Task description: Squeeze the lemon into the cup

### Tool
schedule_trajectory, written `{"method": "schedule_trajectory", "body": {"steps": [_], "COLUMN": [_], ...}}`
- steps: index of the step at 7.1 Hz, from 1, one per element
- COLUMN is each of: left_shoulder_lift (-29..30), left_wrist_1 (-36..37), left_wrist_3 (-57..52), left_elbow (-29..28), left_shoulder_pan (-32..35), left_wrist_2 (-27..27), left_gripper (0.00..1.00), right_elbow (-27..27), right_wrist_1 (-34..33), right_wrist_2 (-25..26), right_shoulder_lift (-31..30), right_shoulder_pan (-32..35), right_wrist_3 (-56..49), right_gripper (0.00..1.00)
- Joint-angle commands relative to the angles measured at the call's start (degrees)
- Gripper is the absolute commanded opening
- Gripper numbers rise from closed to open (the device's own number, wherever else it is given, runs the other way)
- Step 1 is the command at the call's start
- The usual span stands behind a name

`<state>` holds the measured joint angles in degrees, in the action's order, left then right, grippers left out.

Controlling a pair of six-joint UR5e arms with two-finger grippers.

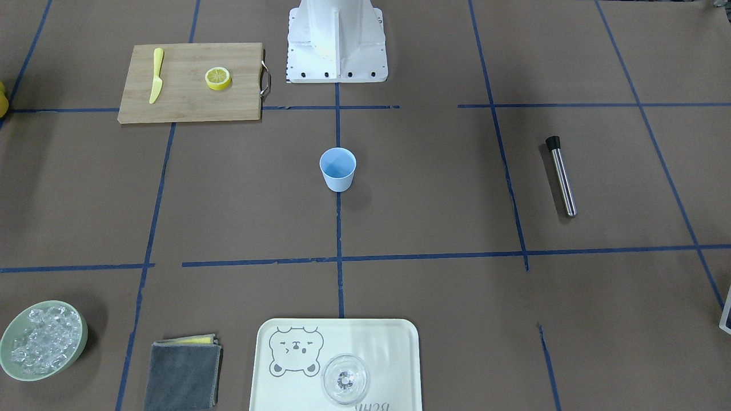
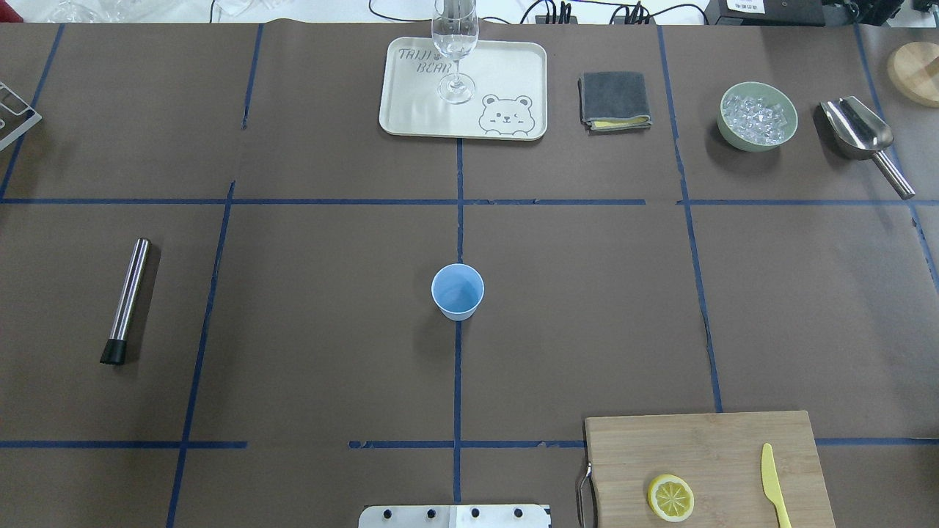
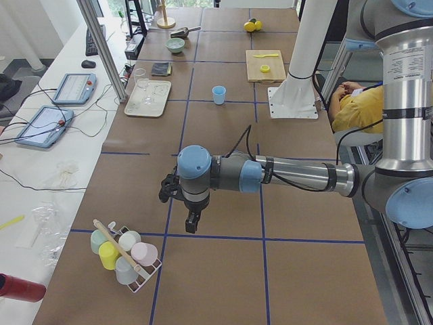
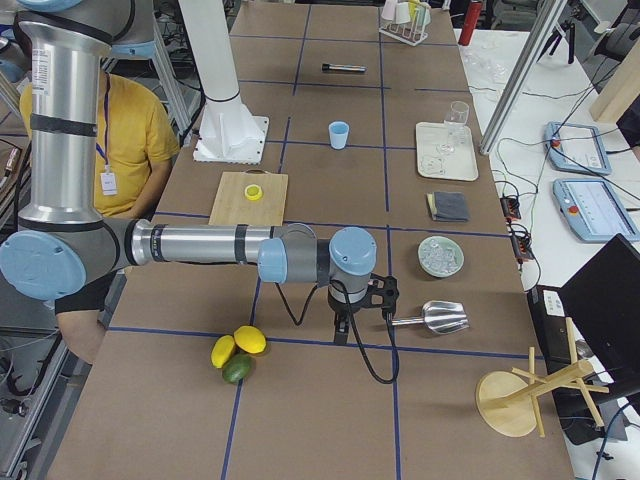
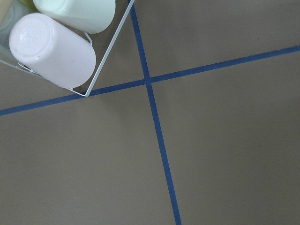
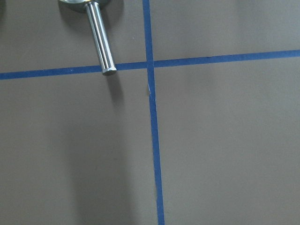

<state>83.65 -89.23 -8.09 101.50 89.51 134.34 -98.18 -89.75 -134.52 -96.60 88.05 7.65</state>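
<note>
so lemon (image 2: 670, 497) on brd (image 2: 697, 447), cup (image 2: 457, 291) apart

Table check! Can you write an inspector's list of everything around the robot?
Surface: brown table, blue tape grid, no spills seen.
Job's things: lemon slice on the cutting board beside the yellow knife; cup upright at the centre, apart from them.
Clutter: metal rod, tray holding a glass, grey cloth, ice bowl, scoop, cup rack.
Grippers: left pincer hangs near the cup rack, right pincer near the scoop; open or shut, cannot tell.
Cables: black cable loops under the right wrist.
Surroundings: person in yellow behind the robot; tablets on a side bench.
</note>
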Motion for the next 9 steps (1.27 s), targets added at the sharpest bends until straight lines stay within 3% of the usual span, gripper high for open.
{"method": "schedule_trajectory", "body": {"steps": [1,5,7,9], "left_shoulder_lift": [-0.07,-0.07,-0.16,-0.24], "left_wrist_1": [-0.16,-0.07,-0.33,-0.33], "left_wrist_3": [-0.52,-0.09,0.35,0.18], "left_elbow": [0.09,0.27,-0.08,0.53], "left_shoulder_pan": [-0.04,-0.13,-0.04,0.05], "left_wrist_2": [0.14,0.14,4.33,4.27], "left_gripper": [1.0,1.0,1.0,1.0], "right_elbow": [0.09,0.09,-0.08,-0.17], "right_wrist_1": [0.1,0.02,0.02,0.19], "right_wrist_2": [-0.12,-0.56,-1.0,-1.0], "right_shoulder_lift": [0.09,0.27,-0.43,-0.61], "right_shoulder_pan": [0.02,0.02,0.02,0.02], "right_wrist_3": [0.0,0.09,0.17,0.17], "right_gripper": [1.0,1.0,1.0,1.0]}}
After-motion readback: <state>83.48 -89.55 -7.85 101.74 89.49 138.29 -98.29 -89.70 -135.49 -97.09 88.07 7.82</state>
